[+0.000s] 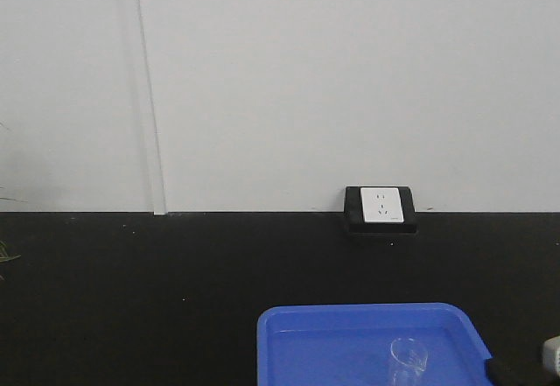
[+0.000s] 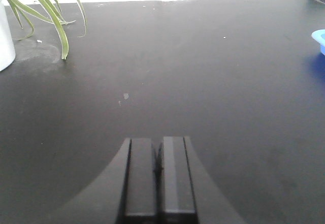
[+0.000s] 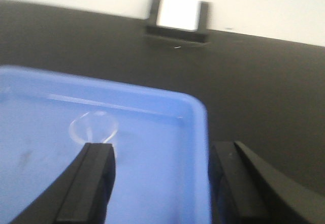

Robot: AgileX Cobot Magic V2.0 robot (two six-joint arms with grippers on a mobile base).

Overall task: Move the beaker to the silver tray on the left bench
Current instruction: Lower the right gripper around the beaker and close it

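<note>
The beaker (image 1: pixel 408 361), small and clear, stands upright in a bright blue plastic tray (image 1: pixel 350 333) at the bottom of the front view. In the right wrist view its rim (image 3: pixel 93 126) shows just beyond my left finger. My right gripper (image 3: pixel 161 155) is open, its fingers wide apart over the blue tray's right edge (image 3: pixel 202 148), with the beaker ahead and to the left. My left gripper (image 2: pixel 158 155) is shut and empty, over the bare black countertop (image 2: pixel 203 82). The silver tray and the left bench are out of view.
A wall socket (image 1: pixel 381 207) sits at the back of the black countertop against the white wall; it also shows in the right wrist view (image 3: pixel 177 14). A white pot with a green plant (image 2: pixel 45 10) stands at the far left of the left wrist view. The blue tray's corner (image 2: pixel 319 40) shows at its right edge.
</note>
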